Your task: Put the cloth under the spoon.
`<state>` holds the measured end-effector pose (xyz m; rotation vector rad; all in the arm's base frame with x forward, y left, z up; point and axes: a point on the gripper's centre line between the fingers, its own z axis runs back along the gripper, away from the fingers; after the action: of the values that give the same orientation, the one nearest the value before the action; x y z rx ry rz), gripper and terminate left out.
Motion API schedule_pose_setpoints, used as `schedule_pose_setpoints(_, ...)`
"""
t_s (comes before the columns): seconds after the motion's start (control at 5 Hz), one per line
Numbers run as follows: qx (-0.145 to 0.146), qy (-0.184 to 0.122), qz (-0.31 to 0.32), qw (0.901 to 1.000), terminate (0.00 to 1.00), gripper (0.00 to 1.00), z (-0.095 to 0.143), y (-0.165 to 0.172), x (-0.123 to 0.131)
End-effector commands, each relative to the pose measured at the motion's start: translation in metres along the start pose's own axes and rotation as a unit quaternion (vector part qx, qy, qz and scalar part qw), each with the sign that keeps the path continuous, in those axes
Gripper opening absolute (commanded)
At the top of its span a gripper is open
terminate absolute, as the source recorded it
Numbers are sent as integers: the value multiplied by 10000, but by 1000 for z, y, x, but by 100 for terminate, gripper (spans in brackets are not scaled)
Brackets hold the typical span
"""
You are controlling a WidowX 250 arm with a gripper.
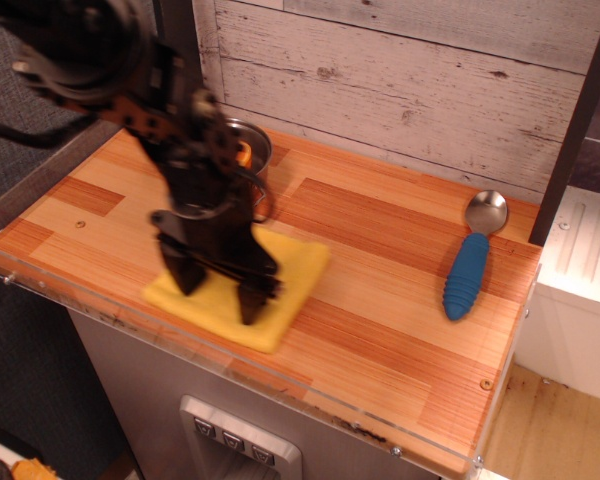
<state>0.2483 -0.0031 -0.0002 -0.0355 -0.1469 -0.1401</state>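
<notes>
Matt yellow cloth (pixel 280 290) on glossy wood table (pixel 380 300); spoon (pixel 473 256) has shiny metal bowl, ribbed blue handle.
</notes>
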Motion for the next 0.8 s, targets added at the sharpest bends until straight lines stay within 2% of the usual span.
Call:
schedule_pose_setpoints(0.0, -79, 611, -544, 9966, 0, 100, -33, -75, -36)
schedule_pose_setpoints(0.2, -19, 528, -440, 9976, 0, 100, -25, -82, -38)
schedule_pose_setpoints(0.6, -5, 259, 20, 9997, 0, 100, 6, -64, -19)
